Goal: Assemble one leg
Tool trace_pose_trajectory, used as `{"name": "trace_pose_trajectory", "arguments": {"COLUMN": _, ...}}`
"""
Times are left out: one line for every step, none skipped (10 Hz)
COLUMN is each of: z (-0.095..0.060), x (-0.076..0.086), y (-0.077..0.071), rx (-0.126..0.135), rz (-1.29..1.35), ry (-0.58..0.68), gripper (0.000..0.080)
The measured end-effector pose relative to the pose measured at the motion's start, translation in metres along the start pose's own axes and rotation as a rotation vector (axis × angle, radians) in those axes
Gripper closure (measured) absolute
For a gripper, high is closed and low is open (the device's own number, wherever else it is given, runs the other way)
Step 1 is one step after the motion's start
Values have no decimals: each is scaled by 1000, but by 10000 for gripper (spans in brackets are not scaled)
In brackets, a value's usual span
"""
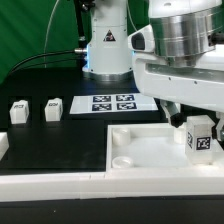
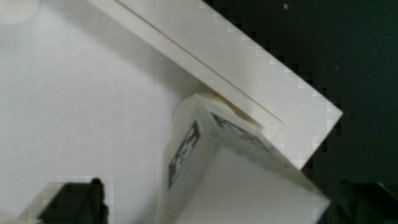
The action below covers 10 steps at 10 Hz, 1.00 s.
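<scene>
fingers (image 1: 199, 127): visible in ext view below the white wrist housing; in wrist view only dark finger tips (image 2: 75, 197) show at the frame edge, w/ a tagged block between/below them. They're open around the block, not gripping it.
leg (image 1: 201, 137): small white block w/ b/w tag facing the camera, upright, right under the wrist, by the tray's near rim on the ext view's right. In wrist view it sits tilted in frame (image 2: 231, 165), tag on one face, close to the tray's edge.
tray (image 1: 150, 150): large white square, raised rim, round socket (image 1: 122, 158) near its corner on the ext view's left. Leg rests on the tray's surface.
marker board (image 1: 112, 104): flat white sheet w/ four black tags, lying on worktop behind the tray.
other legs: two more tagged blocks, one (image 1: 18, 111) and another (image 1: 52, 109), side by side on worktop at ext view's left, well apart from tray.
worktop (image 1: 60, 140): black surface.
arm base (image 1: 106, 45): white, behind the marker board.
</scene>
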State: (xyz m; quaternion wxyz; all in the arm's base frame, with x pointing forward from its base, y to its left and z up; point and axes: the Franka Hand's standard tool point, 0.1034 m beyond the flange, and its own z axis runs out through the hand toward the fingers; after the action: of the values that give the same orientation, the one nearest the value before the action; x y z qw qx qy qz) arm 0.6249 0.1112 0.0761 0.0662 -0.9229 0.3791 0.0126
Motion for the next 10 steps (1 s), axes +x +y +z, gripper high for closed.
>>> {"name": "trace_pose_trajectory", "arguments": {"z": 0, "x": -1, "y": 0, "rx": -15, "rz": -136, "ry": 12, "gripper": 150}}
{"name": "trace_pose_trajectory", "arguments": {"z": 0, "x": -1, "y": 0, "rx": -21, "rz": -260, "ry": 15, "gripper": 150}}
{"name": "trace_pose_trajectory", "arguments": {"z": 0, "x": -1, "y": -1, "rx": -31, "rz": -387, "ry": 21, "gripper": 150}}
{"name": "trace_pose_trajectory", "arguments": {"z": 0, "x": -2, "y": -2, "rx": -49, "rz": -539, "ry": 30, "gripper": 150}}
{"name": "trace_pose_trajectory", "arguments": {"z": 1, "x": -3, "y": -2, "rx": -58, "rz": -648, "ry": 31, "gripper": 150}}
{"name": "trace_pose_trajectory", "arguments": {"z": 1, "x": -1, "y": 0, "rx": -62, "rz": -779, "ry": 27, "gripper": 150}}
{"name": "trace_pose_trajectory", "arguments": {"z": 1, "x": 1, "y": 1, "rx": -62, "rz": -845, "ry": 25, "gripper": 150}}
{"name": "trace_pose_trajectory", "arguments": {"z": 1, "x": 0, "y": 0, "rx": -61, "rz": -802, "ry": 25, "gripper": 150}}
{"name": "trace_pose_trajectory", "arguments": {"z": 1, "x": 0, "y": 0, "rx": -61, "rz": -806, "ry": 25, "gripper": 150}}
{"name": "trace_pose_trajectory", "arguments": {"z": 1, "x": 0, "y": 1, "rx": -61, "rz": -806, "ry": 26, "gripper": 281}}
